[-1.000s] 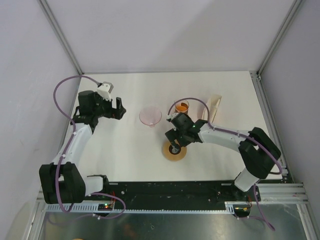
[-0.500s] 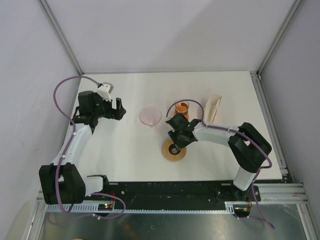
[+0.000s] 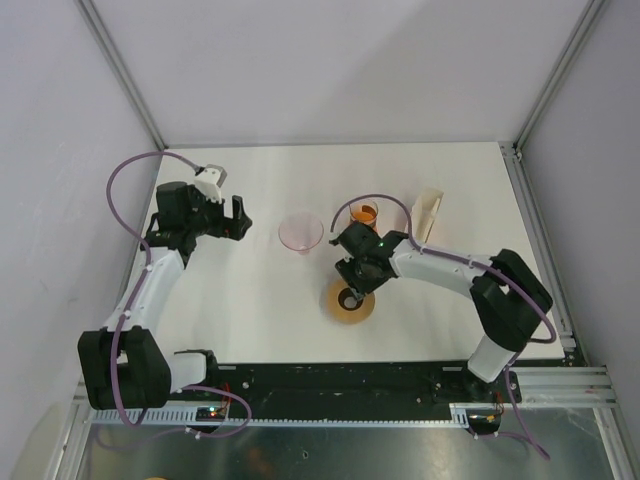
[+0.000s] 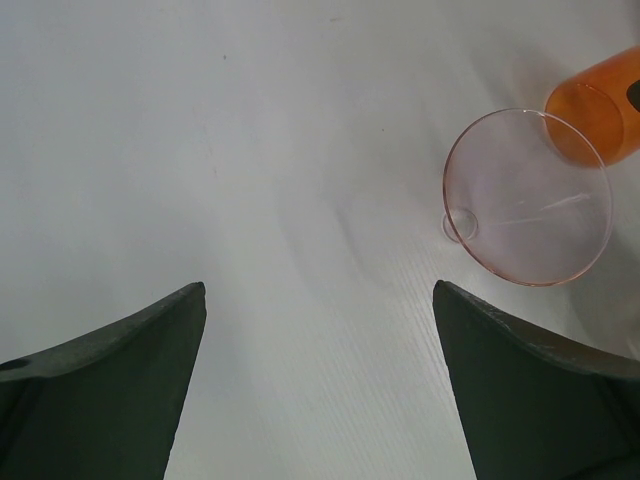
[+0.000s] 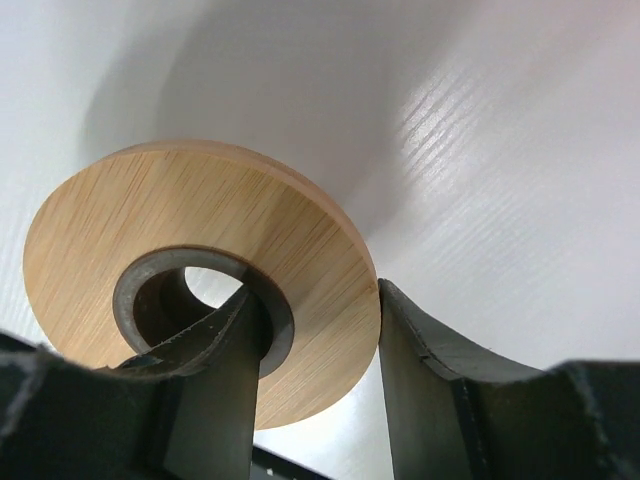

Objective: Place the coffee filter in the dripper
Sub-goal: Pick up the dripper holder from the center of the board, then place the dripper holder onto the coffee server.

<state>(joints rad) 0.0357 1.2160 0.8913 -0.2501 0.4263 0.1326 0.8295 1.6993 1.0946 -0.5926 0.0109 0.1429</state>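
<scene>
The dripper [image 3: 301, 232], a clear pinkish funnel, lies tilted on the white table left of centre; in the left wrist view the dripper [image 4: 527, 197] is up at the right. My left gripper [image 3: 237, 217] hangs open to the dripper's left, its jaws [image 4: 318, 290] wide with only bare table between them. My right gripper [image 3: 350, 295] is shut on a flat wooden ring [image 3: 334, 306]: one finger sits in the ring's centre hole and the other presses its outer edge [image 5: 318, 295]. A single coffee filter is in view.
An orange-tinted glass beaker [image 3: 364, 213] stands just behind the right gripper and shows again as the beaker [image 4: 598, 110] in the left wrist view. The cream coffee filter stands at the back right. The black rail [image 3: 330, 375] runs along the near edge.
My right gripper's fingers have closed on the wooden ring's band, and the right arm's elbow has shifted a little. The left arm and the dripper have not moved.
</scene>
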